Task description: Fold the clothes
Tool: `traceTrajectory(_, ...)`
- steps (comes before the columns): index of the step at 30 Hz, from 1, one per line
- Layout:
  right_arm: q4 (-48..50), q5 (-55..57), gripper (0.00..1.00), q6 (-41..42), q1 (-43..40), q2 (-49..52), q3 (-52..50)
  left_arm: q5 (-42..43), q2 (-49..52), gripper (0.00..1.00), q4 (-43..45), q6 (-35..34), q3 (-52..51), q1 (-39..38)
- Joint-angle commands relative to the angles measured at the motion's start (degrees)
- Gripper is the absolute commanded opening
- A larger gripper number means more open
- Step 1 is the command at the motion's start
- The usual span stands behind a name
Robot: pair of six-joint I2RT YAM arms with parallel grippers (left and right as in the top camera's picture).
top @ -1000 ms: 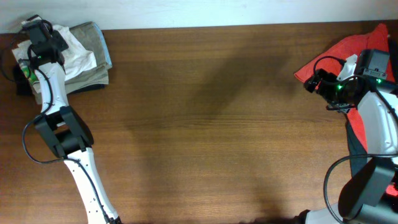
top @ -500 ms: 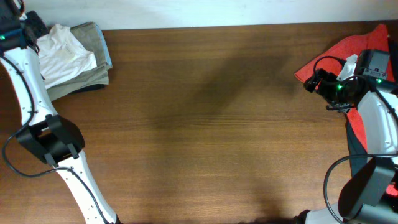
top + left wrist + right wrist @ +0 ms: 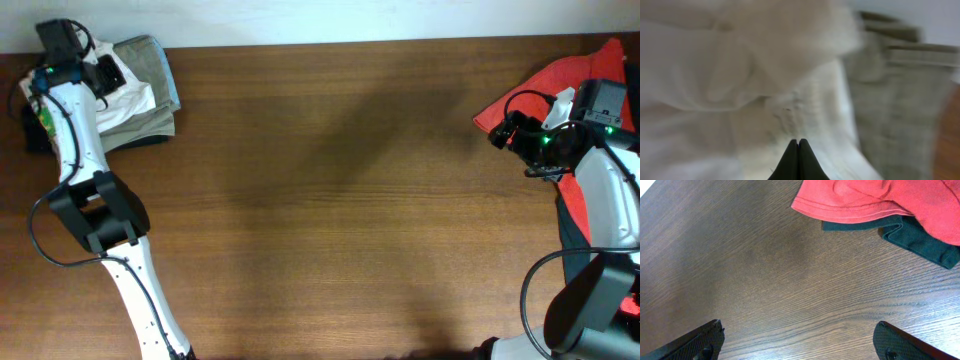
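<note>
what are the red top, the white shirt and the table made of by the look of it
Red top: soft knit, probably cotton jersey, matte, with a stitched hem.
White shirt: thin, limp cloth, crumpled; the view is blurred, so uncertain.
Table: dark brown wood or wood-look laminate, visible grain, slight sheen.

Wooden table (image 3: 330, 200). Far-left corner: white shirt (image 3: 128, 98) crumpled atop khaki garment (image 3: 152, 58); left gripper (image 3: 104, 73) over shirt's far edge. Far-right corner: red garment (image 3: 552, 80) spread flat, right gripper (image 3: 500, 131) above its near-left edge. Table middle bare wood.
</note>
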Motion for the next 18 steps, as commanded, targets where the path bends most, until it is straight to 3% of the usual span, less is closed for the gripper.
traceTrajectory(1,0.09,0.35,0.99,-0.11,0.02,-0.63,1.07,-3.98,1.77,0.01,4.00,0.72,0.07,0.72)
traceTrajectory(6,0.09,0.35,0.99,-0.11,0.02,-0.63,1.07,-6.36,3.69,0.01,12.57,0.72,0.07,0.90)
traceTrajectory(18,0.09,0.35,0.99,-0.11,0.02,-0.63,1.07,-6.38,7.21,0.01,18.71,0.76,0.07,1.27)
